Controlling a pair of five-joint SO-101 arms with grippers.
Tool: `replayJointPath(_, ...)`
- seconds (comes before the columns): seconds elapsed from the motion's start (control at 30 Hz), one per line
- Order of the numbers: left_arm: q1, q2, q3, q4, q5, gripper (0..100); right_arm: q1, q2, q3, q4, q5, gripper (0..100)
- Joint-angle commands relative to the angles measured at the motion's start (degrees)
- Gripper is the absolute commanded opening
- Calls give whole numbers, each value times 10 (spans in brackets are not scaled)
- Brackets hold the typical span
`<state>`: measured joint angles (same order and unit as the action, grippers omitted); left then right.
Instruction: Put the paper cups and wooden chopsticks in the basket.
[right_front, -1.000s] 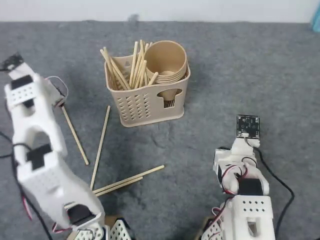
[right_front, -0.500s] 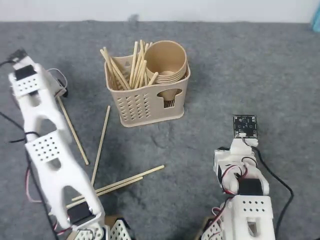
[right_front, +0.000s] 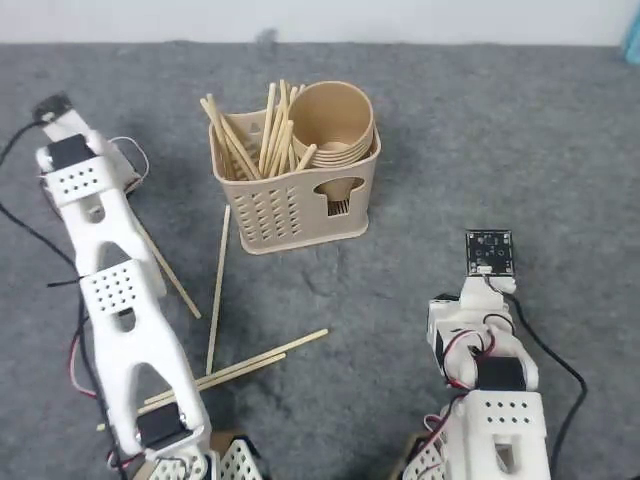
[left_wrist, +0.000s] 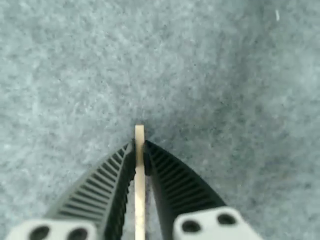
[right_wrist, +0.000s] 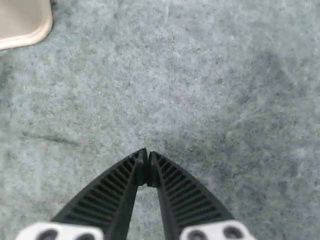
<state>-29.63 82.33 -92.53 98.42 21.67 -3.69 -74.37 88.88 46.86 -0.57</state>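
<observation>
The beige basket (right_front: 290, 205) stands on the grey carpet, holding stacked paper cups (right_front: 335, 125) and several wooden chopsticks (right_front: 265, 135). My left gripper (left_wrist: 139, 145) is shut on one chopstick (left_wrist: 139, 175), low over the carpet. In the high view the left arm (right_front: 85, 190) stands left of the basket, and the held chopstick (right_front: 172, 280) slants out from under it. A loose chopstick (right_front: 218, 290) lies beside it, and two more chopsticks (right_front: 250, 362) lie nearer the front. My right gripper (right_wrist: 146, 152) is shut on nothing, just above bare carpet.
The right arm (right_front: 485, 345) stands at the front right, away from the basket. One corner of the basket (right_wrist: 22, 20) shows in the right wrist view. Open carpet lies to the right of the basket and behind it.
The left arm swung rightward toward the basket, and its gripper shut on a chopstick. The loose chopstick beside it shifted a little to the right. The right arm barely moved.
</observation>
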Motion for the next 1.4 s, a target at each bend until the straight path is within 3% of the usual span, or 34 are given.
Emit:
replayJointPath(0.0,3,-34,-27,23,2,12,2,-13,-2,-12,10,8)
replayJointPath(0.3,-40,-178,7,26,-1,11,2,-13,-2,-16,10,8)
replayJointPath(0.7,2,-547,489,23,-2,11,2,-13,-2,-15,10,8)
replayJointPath(1.0,8,-767,696,22,-6,11,3,-13,-2,-12,10,8)
replayJointPath(1.37,8,-1016,926,-69,-61,11,3,-13,-2,-11,10,8)
